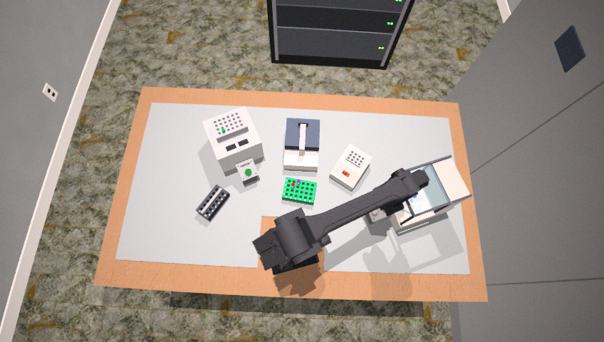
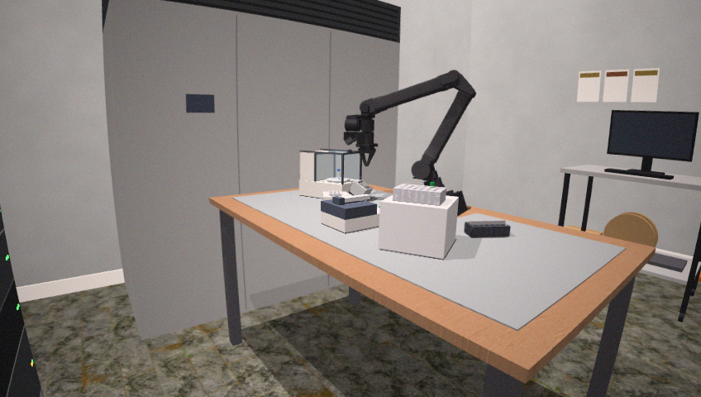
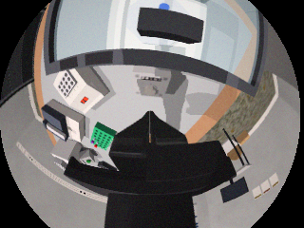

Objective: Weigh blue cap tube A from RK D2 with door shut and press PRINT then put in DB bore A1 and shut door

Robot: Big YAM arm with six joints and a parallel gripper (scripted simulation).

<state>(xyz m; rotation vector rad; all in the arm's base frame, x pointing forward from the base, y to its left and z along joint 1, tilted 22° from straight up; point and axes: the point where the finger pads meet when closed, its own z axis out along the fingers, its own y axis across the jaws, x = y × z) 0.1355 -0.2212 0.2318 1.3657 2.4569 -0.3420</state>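
Tube A, with its blue cap, stands on the pan inside the glass box of the balance BAL. My gripper is shut and empty. It hangs point down just in front of the glass box, above the balance's sloping key panel. A dark handle bar on the top pane lies above the pan; I cannot tell whether the door is fully shut. No lamp shows. The dry block DB stands left of the balance.
The green rack RK holds a red-capped tube and a purple-capped tube. Behind it stand the spectrophotometer SP and the mixer MX with a green-capped tube; the black magnet block MG stands left of the rack. A cabinet wall stands right of the table.
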